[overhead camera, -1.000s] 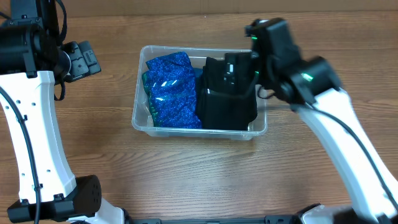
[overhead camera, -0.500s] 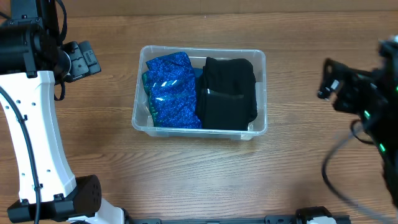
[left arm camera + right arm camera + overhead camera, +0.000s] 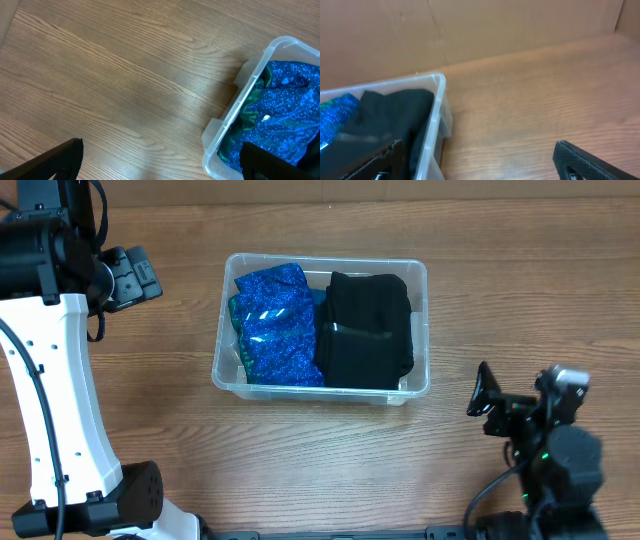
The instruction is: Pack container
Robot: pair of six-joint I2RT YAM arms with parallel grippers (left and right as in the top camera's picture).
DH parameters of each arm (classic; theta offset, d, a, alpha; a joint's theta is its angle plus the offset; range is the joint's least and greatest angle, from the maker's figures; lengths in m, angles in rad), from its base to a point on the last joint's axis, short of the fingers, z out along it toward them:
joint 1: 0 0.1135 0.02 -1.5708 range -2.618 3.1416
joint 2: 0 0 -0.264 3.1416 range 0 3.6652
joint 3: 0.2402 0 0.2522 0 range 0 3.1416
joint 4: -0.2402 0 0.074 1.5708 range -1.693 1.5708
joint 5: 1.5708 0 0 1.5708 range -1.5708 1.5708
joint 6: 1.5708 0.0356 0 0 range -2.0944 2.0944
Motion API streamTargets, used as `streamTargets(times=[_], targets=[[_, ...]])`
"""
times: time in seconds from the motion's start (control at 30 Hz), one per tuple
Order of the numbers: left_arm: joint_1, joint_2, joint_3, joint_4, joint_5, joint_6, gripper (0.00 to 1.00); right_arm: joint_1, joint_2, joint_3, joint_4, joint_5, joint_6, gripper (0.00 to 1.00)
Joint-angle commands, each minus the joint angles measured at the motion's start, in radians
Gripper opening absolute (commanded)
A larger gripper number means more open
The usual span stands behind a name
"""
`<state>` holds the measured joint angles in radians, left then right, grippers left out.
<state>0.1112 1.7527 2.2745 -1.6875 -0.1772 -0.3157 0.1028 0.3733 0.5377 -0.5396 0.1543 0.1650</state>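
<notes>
Right claw [image 3: 487, 393]: nearest the base edge, at about 4 o'clock from the container [image 3: 320, 394], well apart from it. It holds nothing. In the wrist view its two dark fingers [image 3: 582, 161] sit at opposite lower corners with wood and the bin's wall and rim between them, so the jaws are spread wide.

Tabletop [image 3: 300, 470]: light wood grain.

Container: mid-tabletop, upright, a clear bin with a thick rim, long side running 3 to 9 o'clock. Neither claw touches it.
- 3 o'clock half: folded black cloth [image 3: 366, 330], filling that side up to the wall.
- 9 o'clock half: blue glittery bundle [image 3: 272, 327], touching the black cloth along the middle. A strip of green fabric [image 3: 248, 107] shows under its outer edge, against the bin wall.

Left claw [image 3: 148, 276]: at about 10 o'clock from the container, near its far corner and not touching it. It holds nothing; the wrist view shows the fingertips set wide apart.

Beyond the tabletop at 12 o'clock, the right wrist view shows a brown cardboard wall [image 3: 470, 30].
</notes>
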Motion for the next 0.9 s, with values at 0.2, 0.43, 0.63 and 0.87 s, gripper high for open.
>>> streamTargets(times=[0.2, 0.43, 0.63, 0.87], targets=[[0.0, 0.001, -0.002, -0.002, -0.01, -0.014, 1.0, -0.02, -0.315, -0.331, 0.089, 0.003, 0.076, 1.0], [0.0, 0.001, -0.002, -0.002, -0.009, -0.014, 1.0, -0.02, -0.321, -0.396, 0.09, 0.002, 0.076, 1.0], [0.0, 0.001, -0.002, -0.002, -0.009, -0.014, 1.0, -0.02, -0.321, -0.408, 0.09, 0.002, 0.075, 1.0], [0.0, 0.001, -0.002, -0.002, -0.01, -0.014, 1.0, -0.02, -0.321, -0.408, 0.09, 0.002, 0.075, 1.0]])
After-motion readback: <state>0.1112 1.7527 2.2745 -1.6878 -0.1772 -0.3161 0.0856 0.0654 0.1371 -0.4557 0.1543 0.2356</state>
